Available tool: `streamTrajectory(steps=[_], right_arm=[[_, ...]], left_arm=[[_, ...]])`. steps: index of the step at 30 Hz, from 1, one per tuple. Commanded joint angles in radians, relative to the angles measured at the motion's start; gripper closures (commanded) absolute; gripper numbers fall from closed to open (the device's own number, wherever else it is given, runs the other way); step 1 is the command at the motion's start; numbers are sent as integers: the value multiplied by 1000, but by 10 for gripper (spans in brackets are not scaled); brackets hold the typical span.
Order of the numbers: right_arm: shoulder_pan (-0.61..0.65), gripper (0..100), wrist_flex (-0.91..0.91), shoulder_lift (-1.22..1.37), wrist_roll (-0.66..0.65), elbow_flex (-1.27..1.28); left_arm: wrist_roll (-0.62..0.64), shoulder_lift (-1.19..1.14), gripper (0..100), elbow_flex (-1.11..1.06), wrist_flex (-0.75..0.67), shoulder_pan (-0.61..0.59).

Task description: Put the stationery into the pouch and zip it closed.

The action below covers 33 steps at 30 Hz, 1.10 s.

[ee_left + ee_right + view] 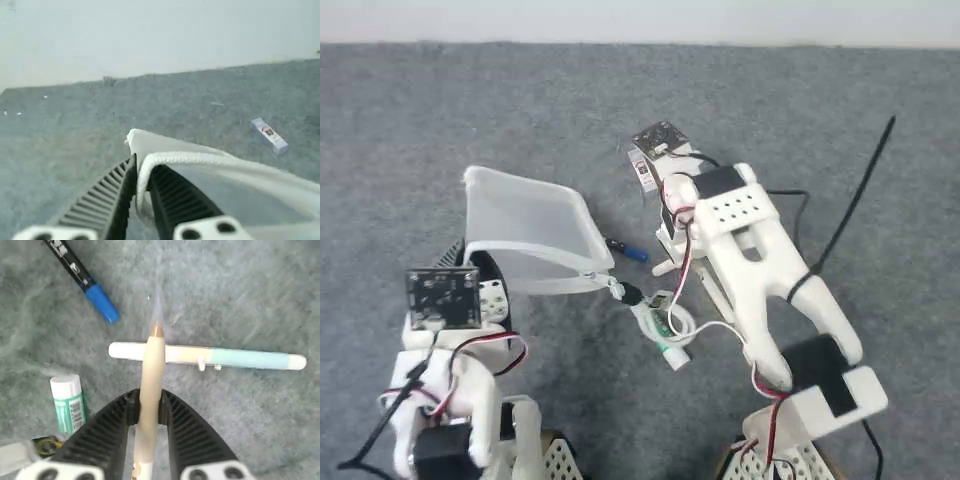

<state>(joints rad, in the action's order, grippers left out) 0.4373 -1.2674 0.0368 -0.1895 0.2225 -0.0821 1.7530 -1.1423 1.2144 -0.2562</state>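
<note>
High view: my left arm [450, 390] holds the pouch up while my right arm [760, 270] stretches forward over the table [820, 120].

Left wrist view: the left gripper [140, 167] pinches the pouch [210, 160] by its rim.

Right wrist view: the right gripper [148, 397] clamps a cream pen [151, 365], and a white-and-mint pen [225, 359] lies crosswise just beyond its fingertips.

text: none legible | barcode: green tube [67, 410] | marker [75, 271]: print blurred

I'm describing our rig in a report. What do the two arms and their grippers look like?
The left arm and right arm are white plastic with black motor blocks and hole-dotted plates. Red, white and black wires loop along them. The left gripper and right gripper have black fingers on white bases.
</note>
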Motion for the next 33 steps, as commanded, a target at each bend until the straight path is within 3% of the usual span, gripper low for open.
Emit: streamTrajectory(steps=[1,7,13,18,22,27,33], right_arm=[[-7,991,71,-94,44,18],[-64,991,122,-104,121,29],[-79,991,114,-147,126,32],[-84,991,156,-243,126,110],[-82,991,214,-321,126,184],[-74,991,226,-367,137,186],[-81,991,206,-423,381,160]], left_arm=[[-5,-249,990,205,21,11],[54,-549,990,452,121,84],[92,-715,990,610,124,89],[203,-852,990,711,126,87],[318,-942,990,751,118,87],[365,-1007,990,720,80,83],[476,-1010,988,680,55,81]])
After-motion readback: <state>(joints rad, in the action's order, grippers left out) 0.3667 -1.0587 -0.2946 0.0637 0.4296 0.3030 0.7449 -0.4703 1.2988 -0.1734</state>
